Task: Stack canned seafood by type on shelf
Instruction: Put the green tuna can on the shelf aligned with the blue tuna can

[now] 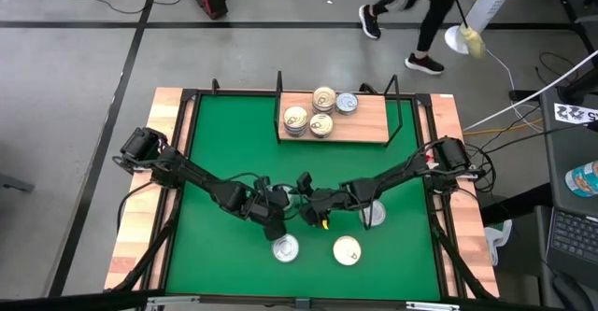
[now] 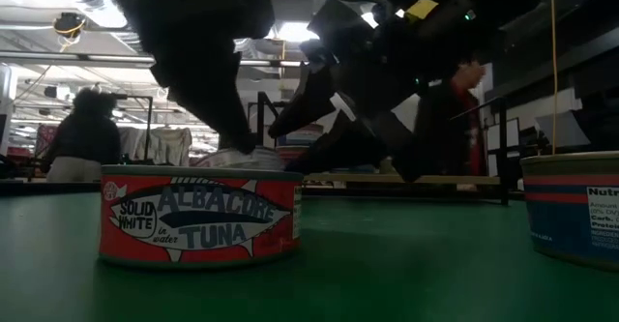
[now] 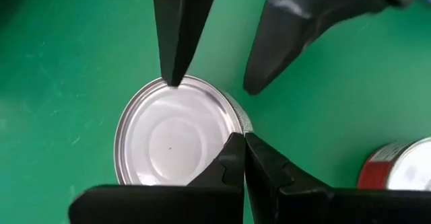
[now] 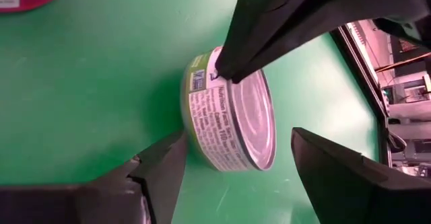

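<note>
Four tins (image 1: 320, 111) sit on the shelf (image 1: 374, 124), three wait loose on the green bench (image 1: 224, 134); right claw (image 1: 316, 219) gapes wide around a silver tin (image 4: 232, 120); left claw (image 1: 277, 229) pinched together on its rim.

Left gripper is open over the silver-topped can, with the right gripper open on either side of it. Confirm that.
Wrong on one point: the left gripper is shut, its closed tips at the rim of the silver-topped can, as the left wrist view shows. The right gripper is indeed open on either side of it.
</note>
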`<act>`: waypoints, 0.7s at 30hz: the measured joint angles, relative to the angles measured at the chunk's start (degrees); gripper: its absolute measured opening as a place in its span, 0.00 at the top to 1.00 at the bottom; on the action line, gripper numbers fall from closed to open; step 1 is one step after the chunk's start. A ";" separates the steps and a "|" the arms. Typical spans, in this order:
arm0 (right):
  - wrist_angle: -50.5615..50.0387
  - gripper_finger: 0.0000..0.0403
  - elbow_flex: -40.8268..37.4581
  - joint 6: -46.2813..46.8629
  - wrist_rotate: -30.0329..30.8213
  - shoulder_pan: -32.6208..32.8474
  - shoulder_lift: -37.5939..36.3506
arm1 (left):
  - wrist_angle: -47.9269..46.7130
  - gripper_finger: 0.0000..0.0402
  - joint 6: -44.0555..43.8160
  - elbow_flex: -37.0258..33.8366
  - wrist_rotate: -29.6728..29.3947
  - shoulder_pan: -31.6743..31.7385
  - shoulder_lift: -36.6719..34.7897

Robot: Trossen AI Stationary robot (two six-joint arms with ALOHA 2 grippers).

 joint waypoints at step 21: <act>-2.88 0.34 0.00 -0.97 0.99 0.00 0.00 | 5.03 1.00 -1.84 0.02 2.18 3.23 -1.51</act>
